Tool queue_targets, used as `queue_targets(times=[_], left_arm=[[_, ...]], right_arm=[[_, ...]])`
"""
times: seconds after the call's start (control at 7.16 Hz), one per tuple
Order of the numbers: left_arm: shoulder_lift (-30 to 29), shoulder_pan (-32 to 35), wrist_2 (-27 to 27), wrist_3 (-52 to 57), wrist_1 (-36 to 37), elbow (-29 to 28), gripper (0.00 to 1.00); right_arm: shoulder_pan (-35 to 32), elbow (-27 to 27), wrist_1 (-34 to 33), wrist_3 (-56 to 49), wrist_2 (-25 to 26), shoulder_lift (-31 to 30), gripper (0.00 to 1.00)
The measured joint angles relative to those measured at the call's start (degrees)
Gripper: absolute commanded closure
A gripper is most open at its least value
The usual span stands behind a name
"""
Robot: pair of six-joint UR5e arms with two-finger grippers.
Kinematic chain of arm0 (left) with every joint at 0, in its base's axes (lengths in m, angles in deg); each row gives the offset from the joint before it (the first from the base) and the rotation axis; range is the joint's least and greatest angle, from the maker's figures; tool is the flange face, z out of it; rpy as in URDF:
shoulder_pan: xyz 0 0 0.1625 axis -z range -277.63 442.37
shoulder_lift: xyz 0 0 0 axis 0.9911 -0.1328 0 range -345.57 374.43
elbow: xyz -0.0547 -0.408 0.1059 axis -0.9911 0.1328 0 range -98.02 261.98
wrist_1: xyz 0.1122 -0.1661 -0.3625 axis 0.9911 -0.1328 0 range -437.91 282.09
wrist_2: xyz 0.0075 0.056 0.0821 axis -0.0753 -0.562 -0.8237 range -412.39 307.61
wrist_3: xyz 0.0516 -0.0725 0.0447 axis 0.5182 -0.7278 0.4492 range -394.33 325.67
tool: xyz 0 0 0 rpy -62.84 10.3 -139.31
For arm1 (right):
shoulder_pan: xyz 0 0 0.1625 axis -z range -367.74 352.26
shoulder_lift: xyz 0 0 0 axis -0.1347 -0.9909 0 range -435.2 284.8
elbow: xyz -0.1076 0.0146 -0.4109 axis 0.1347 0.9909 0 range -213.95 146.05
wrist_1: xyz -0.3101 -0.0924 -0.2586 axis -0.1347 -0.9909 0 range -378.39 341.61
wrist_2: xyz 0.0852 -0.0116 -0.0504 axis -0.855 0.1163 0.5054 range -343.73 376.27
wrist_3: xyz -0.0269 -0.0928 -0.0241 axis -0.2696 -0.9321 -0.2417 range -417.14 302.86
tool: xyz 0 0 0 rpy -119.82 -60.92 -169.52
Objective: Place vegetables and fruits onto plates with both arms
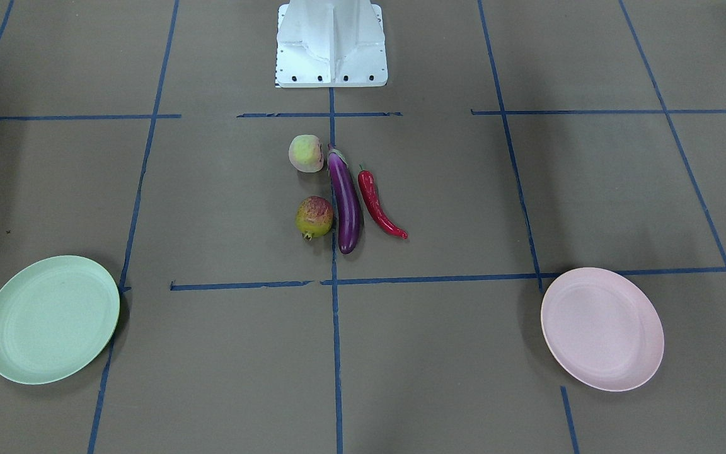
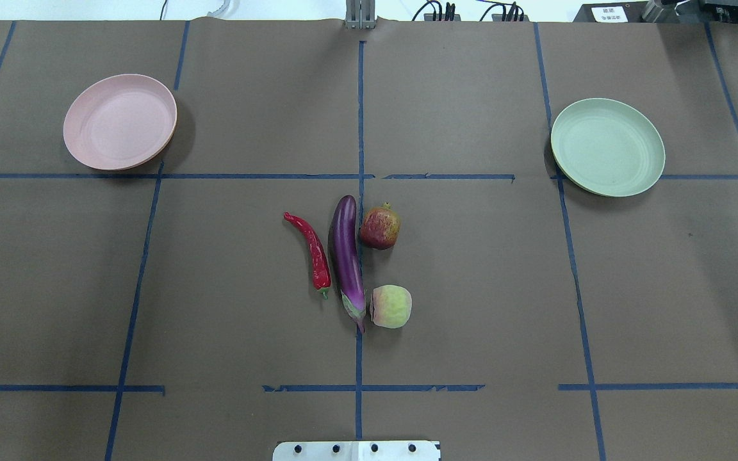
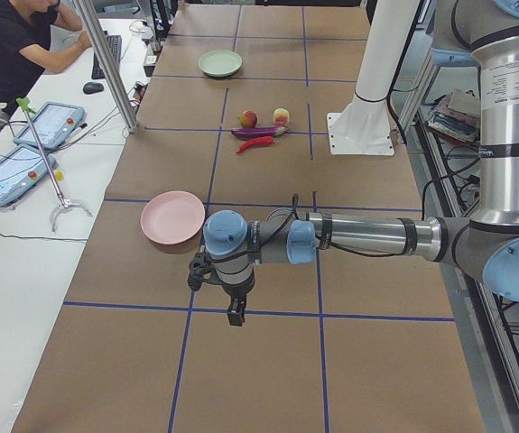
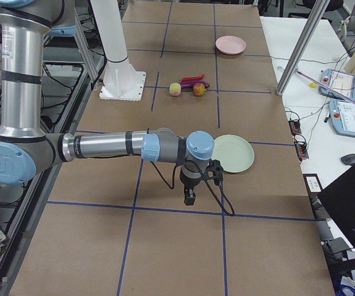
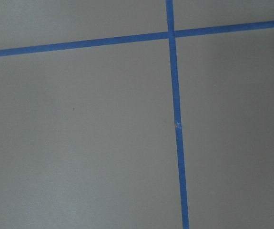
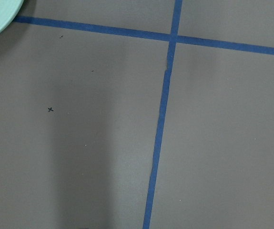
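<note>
Nothing is plated yet. Best to start from the outside: left tool (image 3: 235, 311) to the chili (image 2: 311, 246), right tool (image 4: 190, 196) to the pomegranate (image 2: 380, 227), sparing the glossy purple eggplant (image 2: 346, 256) between, which seems to touch the peach (image 2: 391, 307). All four lie mid-worktop (image 2: 471, 288); the pink plate (image 2: 119, 121) and green plate (image 2: 607, 147) are bare. Whether the tools are released or clenched I cannot tell.

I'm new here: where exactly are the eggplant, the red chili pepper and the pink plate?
eggplant (image 2: 346, 256), overhead view, middle of its purple body.
chili pepper (image 2: 315, 250), overhead view, middle of its red curve.
pink plate (image 2: 119, 121), overhead view, bare centre of the plate.
</note>
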Motion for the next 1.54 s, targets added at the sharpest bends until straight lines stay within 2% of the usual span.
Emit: queue_targets(times=[1.54], left_arm=[[0.12, -0.26, 0.06, -0.13, -0.62, -0.99, 0.00]], right_arm=[[0.00, -0.17, 0.19, -0.12, -1.55, -0.09, 0.00]])
